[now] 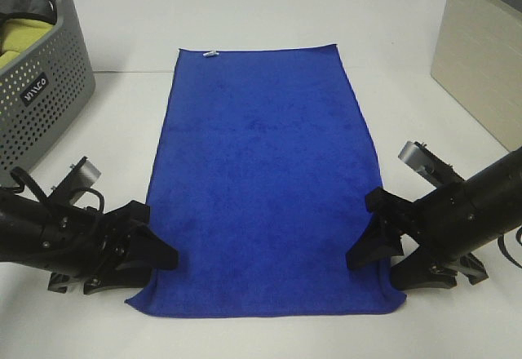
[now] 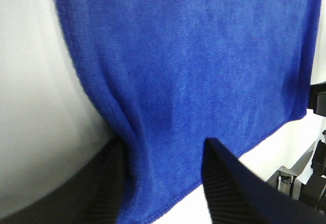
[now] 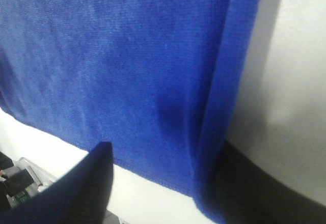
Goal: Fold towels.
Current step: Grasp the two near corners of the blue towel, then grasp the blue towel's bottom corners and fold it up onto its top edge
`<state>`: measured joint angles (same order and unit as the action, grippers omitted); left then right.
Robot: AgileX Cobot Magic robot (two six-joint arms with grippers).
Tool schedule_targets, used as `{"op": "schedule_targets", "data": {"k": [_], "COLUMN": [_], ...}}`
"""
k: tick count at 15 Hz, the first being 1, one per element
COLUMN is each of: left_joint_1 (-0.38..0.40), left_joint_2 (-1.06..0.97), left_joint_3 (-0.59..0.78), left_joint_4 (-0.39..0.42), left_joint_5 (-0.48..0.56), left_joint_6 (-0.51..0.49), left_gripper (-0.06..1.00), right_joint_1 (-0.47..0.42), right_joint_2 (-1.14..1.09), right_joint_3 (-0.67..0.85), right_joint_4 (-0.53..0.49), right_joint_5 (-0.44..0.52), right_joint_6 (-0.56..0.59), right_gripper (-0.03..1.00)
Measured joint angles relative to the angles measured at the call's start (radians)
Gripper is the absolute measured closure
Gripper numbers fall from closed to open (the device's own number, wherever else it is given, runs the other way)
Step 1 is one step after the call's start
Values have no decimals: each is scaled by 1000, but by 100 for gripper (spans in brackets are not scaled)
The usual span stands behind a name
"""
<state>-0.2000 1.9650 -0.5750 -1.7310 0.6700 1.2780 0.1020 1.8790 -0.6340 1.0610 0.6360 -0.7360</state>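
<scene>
The royal-blue towel (image 1: 265,179) lies flat and lengthwise on the white table, with its small white tag (image 1: 210,53) at the far short edge. My left gripper (image 1: 152,273) is at the towel's near left corner and my right gripper (image 1: 371,272) is at its near right corner. Both are open and straddle a long side edge. In the left wrist view the towel (image 2: 193,71) puckers against one finger (image 2: 104,188) of the left gripper (image 2: 163,183). In the right wrist view the towel's hem (image 3: 219,147) runs beside one finger (image 3: 254,188) of the right gripper (image 3: 163,188).
A grey perforated basket (image 1: 41,90) holding a yellow-green cloth (image 1: 20,41) stands at the back left. A beige box (image 1: 481,57) stands at the back right. The white table (image 1: 122,130) shows around the towel.
</scene>
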Motion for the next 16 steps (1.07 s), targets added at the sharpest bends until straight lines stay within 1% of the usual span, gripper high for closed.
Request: {"op": "schedule_targets", "data": {"k": [1, 2, 3, 4, 5, 8, 13, 16], "left_joint_1": [0, 0, 0, 0, 0, 0, 0, 0], "left_joint_2": [6, 11, 13, 13, 11, -54, -251, -320], "left_joint_3": [-1, -1, -1, -1, -1, 64, 276, 315], "left_joint_4": [1, 3, 11, 17, 24, 44, 48, 50], "left_joint_5": [-10, -27, -43, -45, -44, -57, -53, -43], "left_joint_6": [0, 0, 5, 12, 12, 12, 15, 15], "left_gripper": [59, 74, 88, 93, 94, 94, 94, 94], "right_joint_1": [4, 5, 5, 6, 7, 7, 7, 7], "right_joint_2": [2, 4, 7, 7, 1, -49, -208, -285], "right_joint_3": [0, 0, 0, 0, 0, 41, 262, 292], "right_joint_4": [-5, -20, -33, -38, -41, -61, -68, -68], "right_joint_5": [-23, -42, -57, -72, -72, -96, -106, -102], "right_joint_6": [33, 53, 69, 74, 81, 90, 91, 91], "right_gripper": [48, 62, 77, 90, 97, 97, 97, 97]}}
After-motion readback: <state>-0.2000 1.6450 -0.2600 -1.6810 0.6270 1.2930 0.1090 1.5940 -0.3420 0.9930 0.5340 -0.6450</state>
